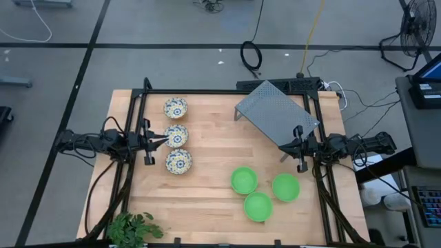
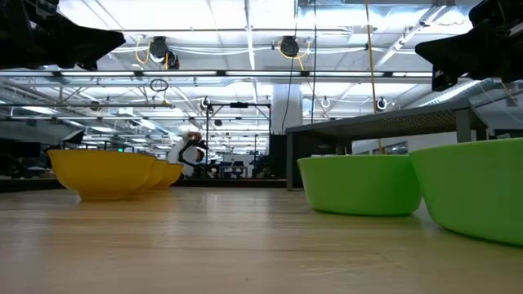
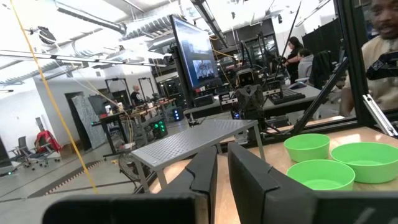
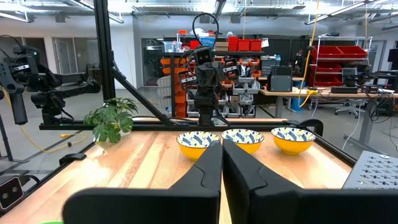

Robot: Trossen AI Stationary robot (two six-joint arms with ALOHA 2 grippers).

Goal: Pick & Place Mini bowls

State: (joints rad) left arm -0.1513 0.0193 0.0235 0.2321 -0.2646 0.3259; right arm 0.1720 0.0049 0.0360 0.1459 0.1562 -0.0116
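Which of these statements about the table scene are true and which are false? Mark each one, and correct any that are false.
1. Three floral bowls stand in a column near the left gripper. True.
2. The green bowls are stacked inside one another. False: the three sit separately on the table, grouped close together.
3. The grey perforated rack holds one floral bowl. False: nothing lies on the rack.
4. Neither gripper holds a bowl. True: the left gripper is slightly open and the right gripper is shut, both empty at the table's sides.
5. A leafy plant shows at the table's edge on the left arm's side. True.
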